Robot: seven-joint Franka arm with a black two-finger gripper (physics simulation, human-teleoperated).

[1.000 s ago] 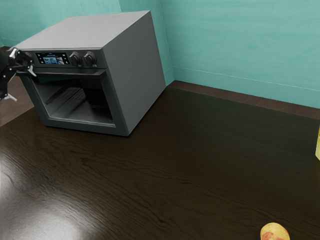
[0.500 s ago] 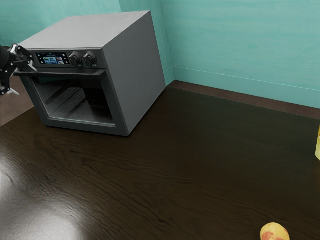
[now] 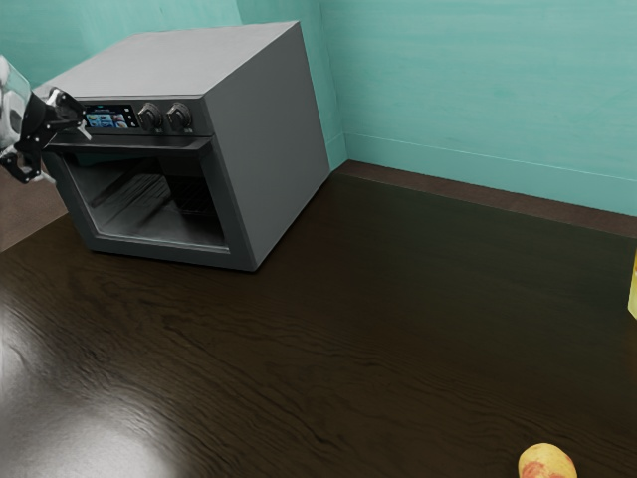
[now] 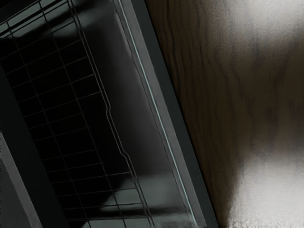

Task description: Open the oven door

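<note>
At the exterior view's upper left, my black gripper (image 3: pixel 68 157) stands open in front of the oven (image 3: pixel 274 149). One fingertip is above the line of the door handle (image 3: pixel 139 143) and the other below it, overlapping the handle's left end in that view; contact cannot be told. The oven door (image 3: pixel 159 204) is shut, its glass upright in the front. In the wrist view, the oven's wire rack (image 4: pixel 61 109) appears through the glass beside the door's frame (image 4: pixel 164 99), and a dark bar (image 4: pixel 28 137) crosses the door.
The dark wooden table (image 3: pixel 328 339) extends in front of the oven and to its side. A yellow-red fruit (image 3: pixel 546 462) lies at the near edge, and a yellow object (image 3: pixel 634 289) stands at the exterior view's right edge. A teal wall (image 3: pixel 478 100) rises behind.
My open gripper first shifted slightly to the exterior view's left, then moved right, closer over the handle's left end, and more of the arm came into view. The oven door has not moved.
</note>
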